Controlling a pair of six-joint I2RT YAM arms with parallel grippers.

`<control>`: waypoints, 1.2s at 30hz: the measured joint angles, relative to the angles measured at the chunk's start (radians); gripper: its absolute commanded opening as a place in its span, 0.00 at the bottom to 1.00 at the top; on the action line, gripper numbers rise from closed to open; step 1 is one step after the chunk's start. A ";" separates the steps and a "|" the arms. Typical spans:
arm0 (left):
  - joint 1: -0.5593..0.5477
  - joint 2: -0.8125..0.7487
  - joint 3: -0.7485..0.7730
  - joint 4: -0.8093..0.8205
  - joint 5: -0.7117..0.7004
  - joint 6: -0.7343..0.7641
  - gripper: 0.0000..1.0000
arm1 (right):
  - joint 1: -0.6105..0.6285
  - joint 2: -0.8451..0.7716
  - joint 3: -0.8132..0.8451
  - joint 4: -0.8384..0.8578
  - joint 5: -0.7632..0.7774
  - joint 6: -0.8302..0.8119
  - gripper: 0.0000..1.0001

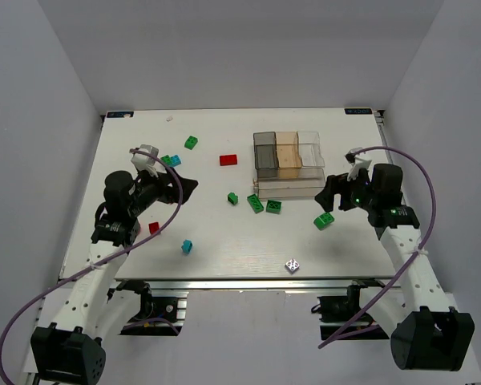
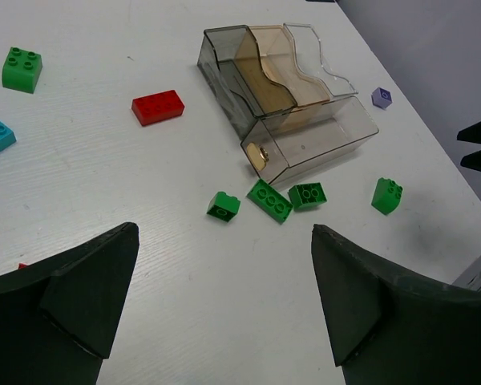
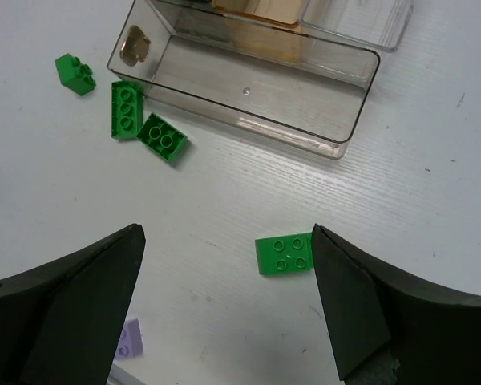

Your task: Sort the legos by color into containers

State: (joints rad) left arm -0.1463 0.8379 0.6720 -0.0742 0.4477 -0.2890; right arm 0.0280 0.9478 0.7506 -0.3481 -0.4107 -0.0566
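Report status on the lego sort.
Left gripper open, right gripper open, both empty. Legos scattered on table, none in tray. Nothing blocking tray.

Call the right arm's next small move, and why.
Probably ease the right claw down over the lone green lego, shifting slightly toward it. The claw is open and empty, the brick lies studs up right by one finger, apart from the other green legos, and the long clear compartment sits just beyond it.
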 measured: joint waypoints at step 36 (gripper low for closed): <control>0.000 -0.021 0.000 -0.016 0.007 -0.017 0.87 | 0.211 0.163 -0.021 -0.304 0.017 -1.239 0.79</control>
State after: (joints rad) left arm -0.1463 0.8173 0.6716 -0.0906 0.4549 -0.3061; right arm 0.2390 1.1110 0.7296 -0.6521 -0.3935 -1.2953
